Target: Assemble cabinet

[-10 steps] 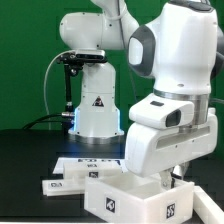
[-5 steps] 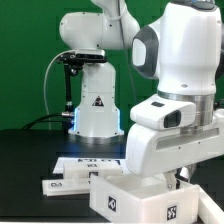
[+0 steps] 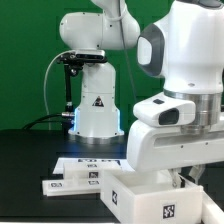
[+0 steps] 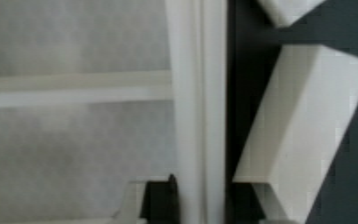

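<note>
The cabinet box (image 3: 150, 198), white with square marker tags on its front, sits on the black table at the lower middle of the exterior view. My gripper (image 3: 184, 177) comes down on its top edge near the exterior view's right. In the wrist view the gripper (image 4: 190, 192) has one dark finger (image 4: 160, 200) on each side of the box's upright wall (image 4: 194, 90) and is shut on it. The box's inner compartments (image 4: 69, 130) lie to one side of the wall. A flat white panel (image 4: 300, 110) lies on the table on the other side.
Two flat white tagged panels (image 3: 62, 186) (image 3: 92, 177) lie at the exterior view's left of the box. The marker board (image 3: 95, 161) lies behind them, in front of the robot base (image 3: 97, 110). Another white panel corner (image 4: 282, 10) shows in the wrist view.
The gripper and the cabinet box have slid together toward the exterior view's right. The loose panels on the left have stayed put.
</note>
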Action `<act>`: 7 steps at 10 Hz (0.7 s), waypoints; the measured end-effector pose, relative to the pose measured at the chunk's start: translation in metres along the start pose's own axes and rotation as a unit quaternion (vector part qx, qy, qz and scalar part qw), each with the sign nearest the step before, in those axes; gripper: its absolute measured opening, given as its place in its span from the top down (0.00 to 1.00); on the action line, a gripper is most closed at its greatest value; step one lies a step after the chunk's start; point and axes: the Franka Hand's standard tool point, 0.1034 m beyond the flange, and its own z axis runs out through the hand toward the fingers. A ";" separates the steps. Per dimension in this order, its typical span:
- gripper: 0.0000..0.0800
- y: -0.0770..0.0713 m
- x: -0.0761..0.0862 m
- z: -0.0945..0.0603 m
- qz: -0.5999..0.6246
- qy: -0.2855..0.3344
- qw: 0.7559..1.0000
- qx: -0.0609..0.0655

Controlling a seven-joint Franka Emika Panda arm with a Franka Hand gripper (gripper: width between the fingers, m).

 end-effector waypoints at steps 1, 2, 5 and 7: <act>0.88 0.004 0.004 0.000 0.008 0.003 1.000 0.003; 0.88 0.003 0.004 0.000 0.006 0.003 1.000 0.003; 0.88 0.003 0.004 0.000 0.018 0.003 1.000 0.005; 0.88 0.001 0.017 -0.001 0.081 0.007 0.997 0.013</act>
